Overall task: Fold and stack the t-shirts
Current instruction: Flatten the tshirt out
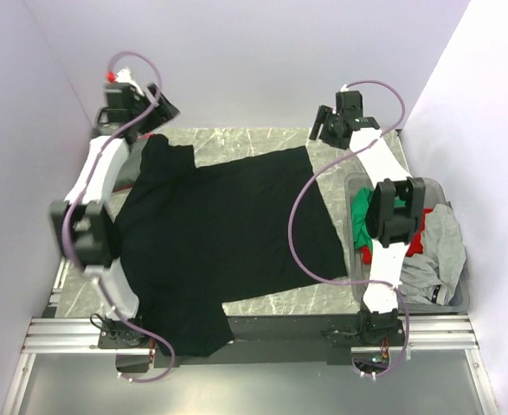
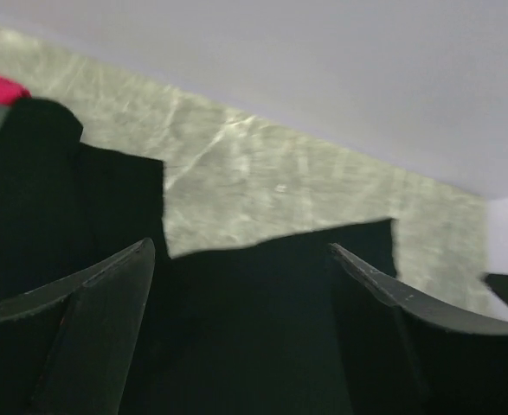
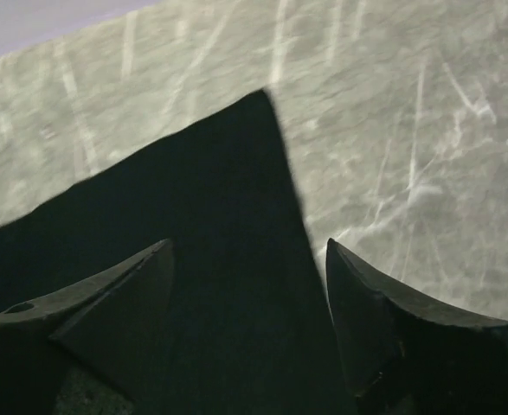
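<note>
A large black t-shirt (image 1: 228, 225) lies spread flat across the marble table, with its near part hanging over the front edge. My left gripper (image 1: 160, 110) is open and empty above the shirt's far left part, by a sleeve. In the left wrist view the left gripper (image 2: 241, 251) has black cloth (image 2: 254, 328) below it. My right gripper (image 1: 322, 126) is open and empty above the shirt's far right corner. In the right wrist view the right gripper (image 3: 249, 246) hovers over the corner (image 3: 236, 199) of the shirt. Grey (image 1: 440, 251), green (image 1: 390, 207) and red (image 1: 416, 242) t-shirts lie crumpled in the bin.
A clear grey plastic bin (image 1: 461, 298) stands at the table's right side, partly under my right arm. Bare marble table (image 1: 236, 143) shows behind the shirt, in front of the back wall. Walls close in on both sides.
</note>
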Available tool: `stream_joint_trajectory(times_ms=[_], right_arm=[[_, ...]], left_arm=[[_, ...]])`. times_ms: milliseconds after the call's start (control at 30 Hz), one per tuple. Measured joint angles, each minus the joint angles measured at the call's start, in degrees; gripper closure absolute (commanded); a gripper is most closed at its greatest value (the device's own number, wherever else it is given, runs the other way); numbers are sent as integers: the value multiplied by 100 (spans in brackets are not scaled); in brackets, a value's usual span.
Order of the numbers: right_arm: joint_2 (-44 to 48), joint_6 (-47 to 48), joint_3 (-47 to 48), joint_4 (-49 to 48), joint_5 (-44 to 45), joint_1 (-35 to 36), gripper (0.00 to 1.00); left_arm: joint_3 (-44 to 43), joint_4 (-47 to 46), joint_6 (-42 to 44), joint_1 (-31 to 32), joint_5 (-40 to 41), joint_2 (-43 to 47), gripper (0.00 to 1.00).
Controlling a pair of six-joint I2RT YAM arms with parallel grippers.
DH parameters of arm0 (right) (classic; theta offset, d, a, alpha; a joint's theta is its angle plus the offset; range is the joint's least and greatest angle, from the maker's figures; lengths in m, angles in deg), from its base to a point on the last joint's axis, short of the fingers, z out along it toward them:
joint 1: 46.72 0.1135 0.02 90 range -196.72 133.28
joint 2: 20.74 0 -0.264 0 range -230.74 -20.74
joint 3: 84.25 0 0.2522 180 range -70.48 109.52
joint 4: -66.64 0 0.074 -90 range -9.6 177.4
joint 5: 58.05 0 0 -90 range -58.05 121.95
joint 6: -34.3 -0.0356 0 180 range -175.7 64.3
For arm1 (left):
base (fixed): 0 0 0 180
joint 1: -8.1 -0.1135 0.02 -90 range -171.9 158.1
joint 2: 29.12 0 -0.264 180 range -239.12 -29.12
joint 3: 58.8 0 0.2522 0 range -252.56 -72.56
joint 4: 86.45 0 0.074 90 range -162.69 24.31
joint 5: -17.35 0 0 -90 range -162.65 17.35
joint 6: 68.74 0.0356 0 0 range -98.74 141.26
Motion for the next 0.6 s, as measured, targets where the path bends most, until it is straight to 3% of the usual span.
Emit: stream_joint_trajectory(times_ms=[133, 300, 400, 600], right_arm=[[651, 103, -461, 15, -101, 140, 21], [1491, 188, -1086, -59, -190, 678, 21], [1880, 162, -1668, -83, -317, 1130, 21], [2175, -114, -3067, -177, -695, 1777, 22]], left_arm=[[404, 271, 96, -9, 48, 1357, 14], [1755, 535, 52, -33, 116, 2621, 12], [2769, 931, -96, -33, 146, 2780, 13], [3954, 1875, -350, -33, 138, 2605, 14]])
